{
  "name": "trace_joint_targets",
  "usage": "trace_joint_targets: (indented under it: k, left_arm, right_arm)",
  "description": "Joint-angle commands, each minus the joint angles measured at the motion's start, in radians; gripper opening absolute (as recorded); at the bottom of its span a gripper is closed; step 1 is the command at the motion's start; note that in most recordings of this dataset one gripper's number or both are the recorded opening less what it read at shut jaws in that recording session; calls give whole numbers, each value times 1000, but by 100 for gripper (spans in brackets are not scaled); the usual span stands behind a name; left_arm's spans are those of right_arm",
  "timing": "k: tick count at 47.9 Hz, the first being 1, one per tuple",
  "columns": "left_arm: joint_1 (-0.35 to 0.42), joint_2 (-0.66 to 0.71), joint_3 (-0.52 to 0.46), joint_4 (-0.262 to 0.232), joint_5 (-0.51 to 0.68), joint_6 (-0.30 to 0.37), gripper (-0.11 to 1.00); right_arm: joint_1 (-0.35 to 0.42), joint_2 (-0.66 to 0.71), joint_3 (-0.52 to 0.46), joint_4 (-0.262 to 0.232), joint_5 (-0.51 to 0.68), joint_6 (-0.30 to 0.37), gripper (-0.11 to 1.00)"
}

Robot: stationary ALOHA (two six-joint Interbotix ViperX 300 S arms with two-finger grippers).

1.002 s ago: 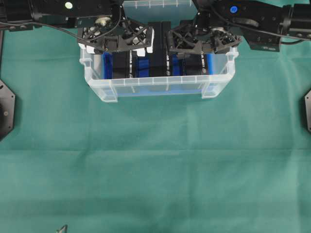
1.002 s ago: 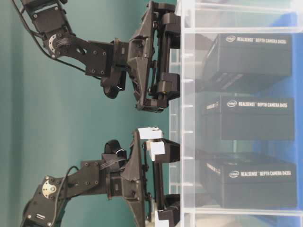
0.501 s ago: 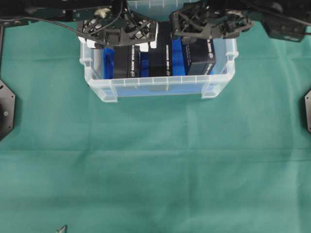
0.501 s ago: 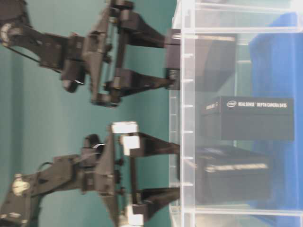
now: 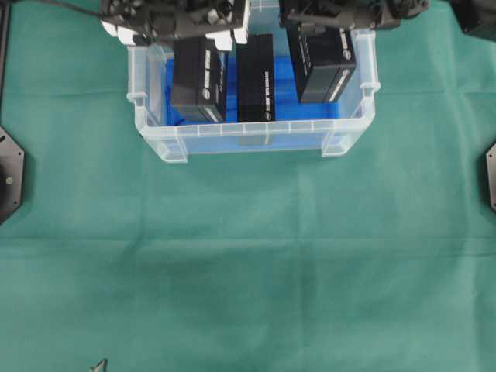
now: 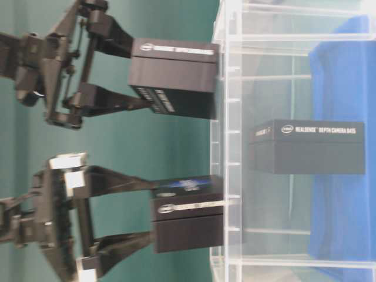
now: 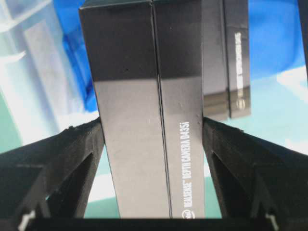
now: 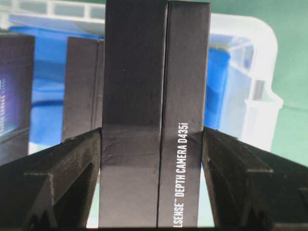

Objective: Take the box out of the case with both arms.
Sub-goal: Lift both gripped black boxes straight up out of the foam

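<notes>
The left gripper (image 7: 154,139) is clamping one black box (image 5: 199,80) above the case (image 5: 248,139); the right gripper (image 8: 154,144) is clamping another box (image 5: 325,63); a third box (image 5: 256,81) is sitting inside.

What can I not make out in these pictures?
- Overhead view: both arms are cut off by the top edge; only part of each pincer shows.
- Left wrist view: the left box blocks part of the case.
- Right wrist view: the right box blocks the middle of the case.
- Table-level view: small print on the middle box is blurred.
</notes>
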Motion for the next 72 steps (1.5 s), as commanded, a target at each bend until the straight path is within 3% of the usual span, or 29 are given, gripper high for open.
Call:
trace_joint_targets:
  k: [1,14,31,72]
  left_arm:
    - [-5,-40,-69,3,34,3,63]
    - [-6,-38,-181,2,94,20,63]
    - [-6,-21,-307,3,221,31,63]
    - [-12,-21,-318,3,225,31,64]
  right_arm:
    - [8,-37,-64,-21,35,-8,65]
    - [29,-37,-178,-63,152,-35,65]
    - [54,-37,-249,-67,184,-43,65]
    - [67,-37,-256,-64,192,-43,65]
